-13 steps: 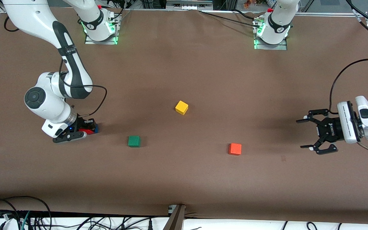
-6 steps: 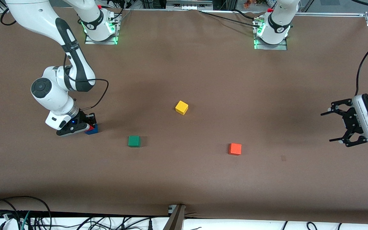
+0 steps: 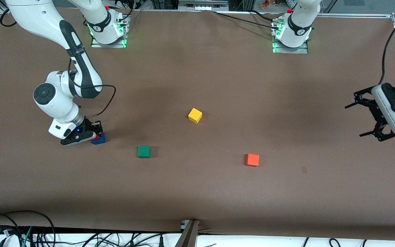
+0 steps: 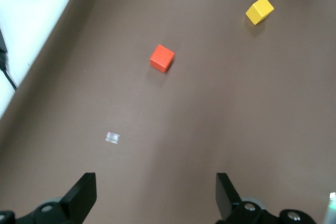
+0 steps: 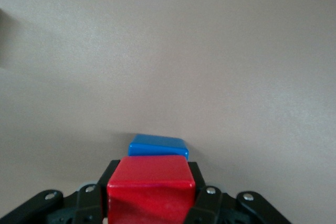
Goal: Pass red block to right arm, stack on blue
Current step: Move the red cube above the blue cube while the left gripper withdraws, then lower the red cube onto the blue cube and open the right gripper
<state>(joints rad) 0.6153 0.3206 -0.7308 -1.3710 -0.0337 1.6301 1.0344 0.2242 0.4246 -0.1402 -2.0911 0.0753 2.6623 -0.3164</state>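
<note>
My right gripper [image 3: 94, 134] is shut on the red block [image 5: 151, 188], low over the blue cube [image 3: 99, 139] near the right arm's end of the table. In the right wrist view the red block sits between the jaws with the blue cube [image 5: 157, 146] showing just past it. In the front view only a sliver of the red block [image 3: 95, 138] shows under the gripper, against the blue cube. My left gripper [image 3: 362, 118] is open and empty, raised at the left arm's end of the table; its fingertips [image 4: 84, 192] show wide apart.
A green cube [image 3: 144, 151], a yellow cube [image 3: 195, 115] and an orange cube [image 3: 252, 160] lie on the brown table. The orange cube [image 4: 161, 58] and the yellow cube [image 4: 260, 10] also show in the left wrist view. Cables hang past the table's near edge.
My left gripper has drawn back toward the left arm's end of the table and risen. My right gripper with the red block has shifted slightly over the blue cube, then held still.
</note>
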